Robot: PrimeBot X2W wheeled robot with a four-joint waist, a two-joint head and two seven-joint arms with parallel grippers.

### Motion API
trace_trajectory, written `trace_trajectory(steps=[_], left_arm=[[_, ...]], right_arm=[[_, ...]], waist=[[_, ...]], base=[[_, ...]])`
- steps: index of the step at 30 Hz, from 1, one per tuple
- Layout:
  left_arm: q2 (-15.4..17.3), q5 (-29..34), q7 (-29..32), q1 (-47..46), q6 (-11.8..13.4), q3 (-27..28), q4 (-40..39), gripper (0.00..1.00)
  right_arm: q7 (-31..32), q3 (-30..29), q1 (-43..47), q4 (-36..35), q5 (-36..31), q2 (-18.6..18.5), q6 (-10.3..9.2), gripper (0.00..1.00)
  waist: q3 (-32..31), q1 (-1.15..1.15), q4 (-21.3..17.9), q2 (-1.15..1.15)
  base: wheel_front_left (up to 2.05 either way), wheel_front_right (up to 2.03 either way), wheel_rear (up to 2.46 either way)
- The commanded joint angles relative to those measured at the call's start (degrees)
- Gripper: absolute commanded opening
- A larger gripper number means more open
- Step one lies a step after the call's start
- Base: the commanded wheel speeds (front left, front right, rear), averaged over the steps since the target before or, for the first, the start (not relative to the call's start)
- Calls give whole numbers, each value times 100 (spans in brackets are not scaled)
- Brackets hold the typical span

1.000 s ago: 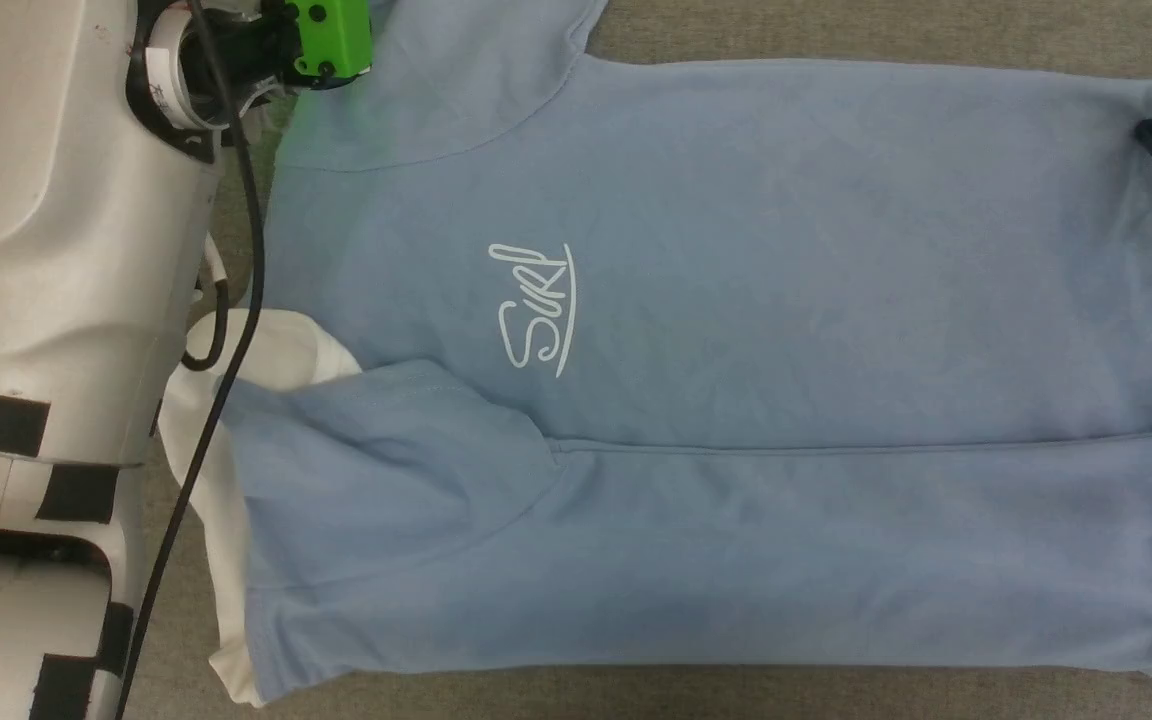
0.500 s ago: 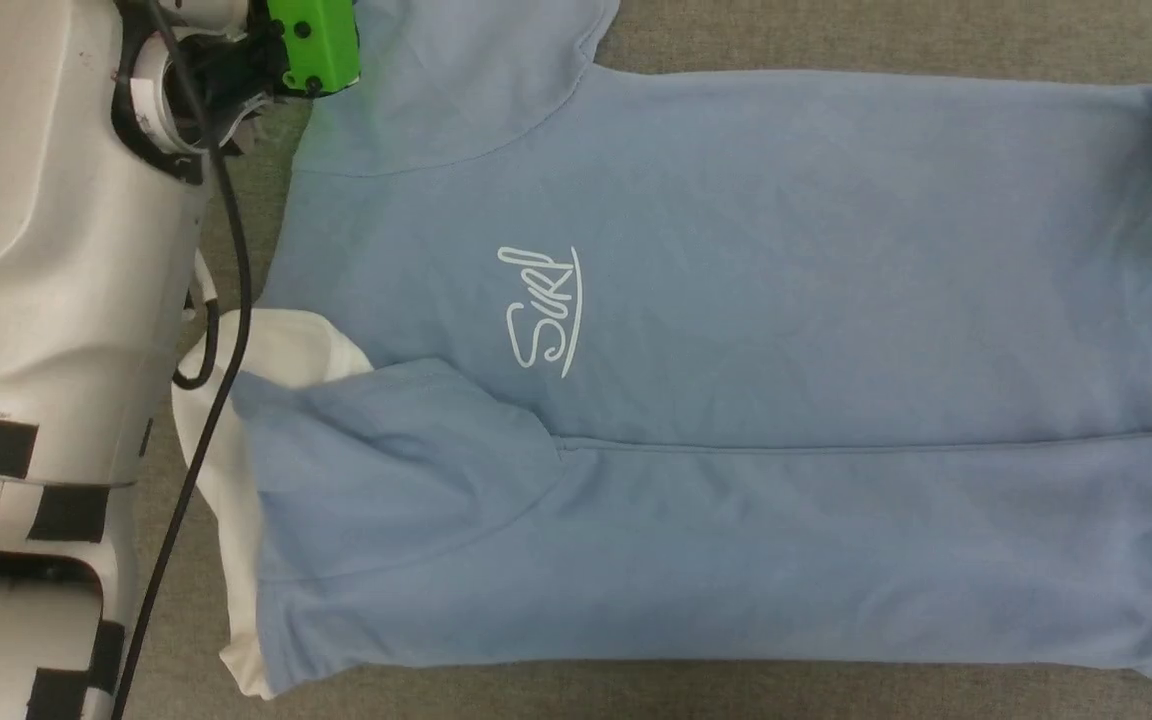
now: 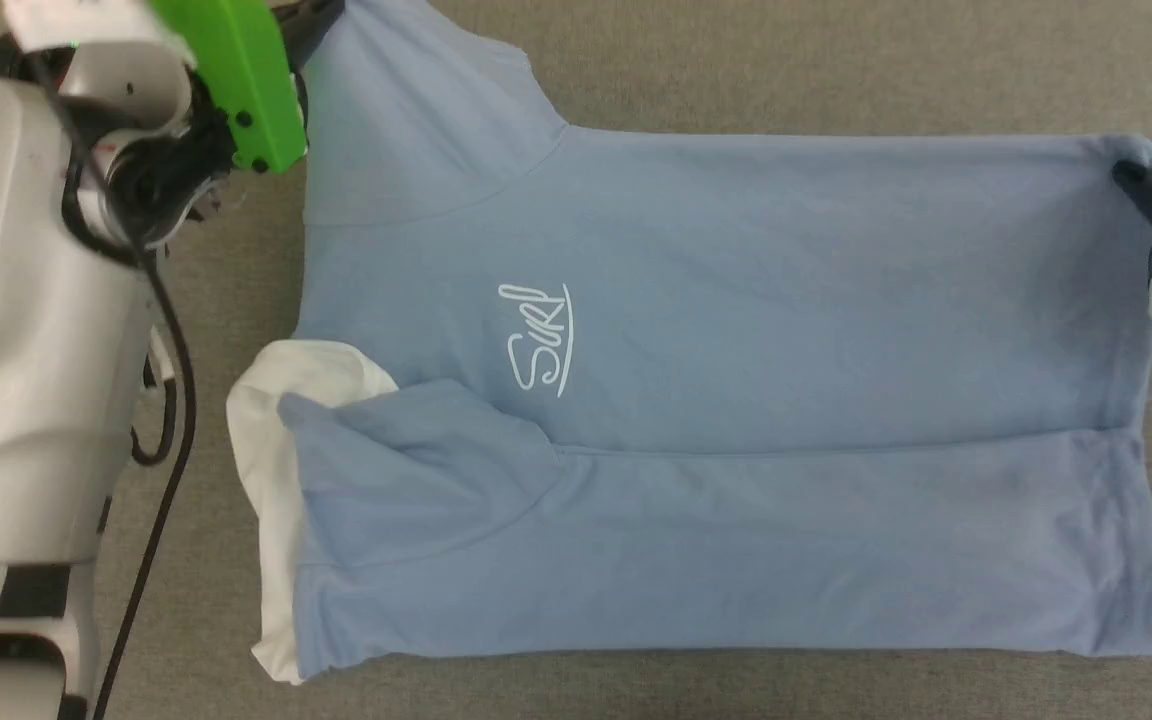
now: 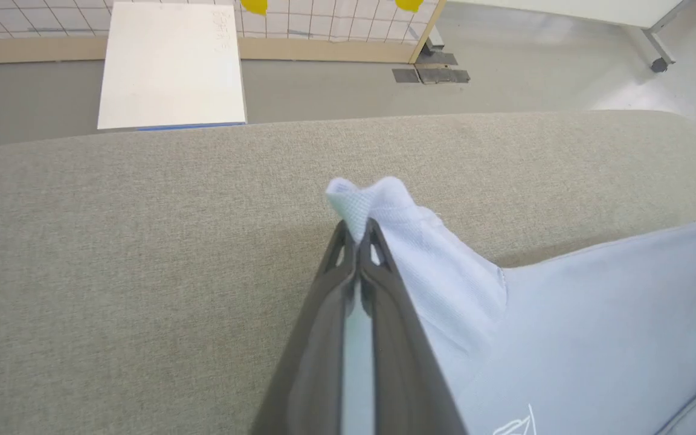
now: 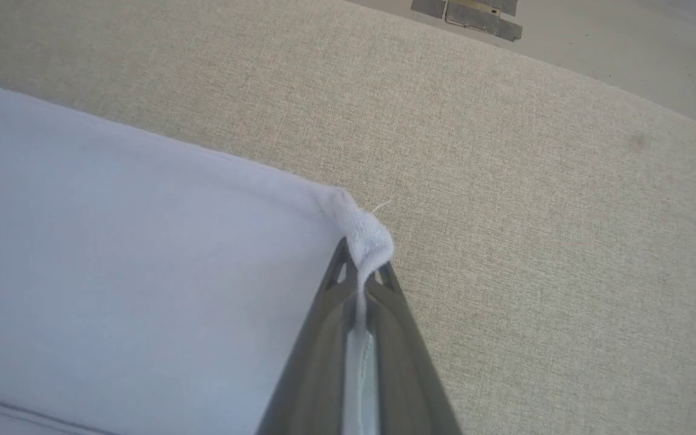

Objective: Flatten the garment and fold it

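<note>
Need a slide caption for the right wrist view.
Right gripper shut on a corner of the light blue garment, cloth pinched between its dark fingers, beige woven surface beyond.

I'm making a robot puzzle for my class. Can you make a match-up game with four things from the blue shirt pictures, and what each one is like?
Things:
1. left gripper
2. right gripper
3. collar
4. green block on the left arm

What it is like:
A. white
B. shut on the hem corner of the shirt
C. bright green
D. shut on the sleeve tip

Pairs: 1-D, 2-B, 3-A, 4-C
</note>
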Motion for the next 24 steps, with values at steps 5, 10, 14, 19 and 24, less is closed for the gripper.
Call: trace_trajectory(steps=[5,10,14,19,24], left_arm=[[158,-269,-297,656,-98,110,-383,0],[279,-463,-391,1387,-6,256,-707,0],[345,-602,-430,1978,105,349,-990,0],[394,-810,-478,2826,298,486,-1378,0],[381,-1034,-460,3566,502,584,-1694,0]], right_arm=[[-376,-84,499,33,184,62,-8,0],[-539,-165,1024,91,295,153,-8,0],[-626,-239,1415,111,358,229,-8,0],[-735,-320,1909,163,434,331,-8,0],[-783,-466,2323,183,445,420,-8,0]], waist=[[-727,0,-23,0],[-1072,0,4,0],[-1276,0,33,0],[-1534,0,79,0],[-1685,0,157,0]], base=[[0,0,0],[0,0,0],[0,0,0],[0,0,0],[0,0,0]])
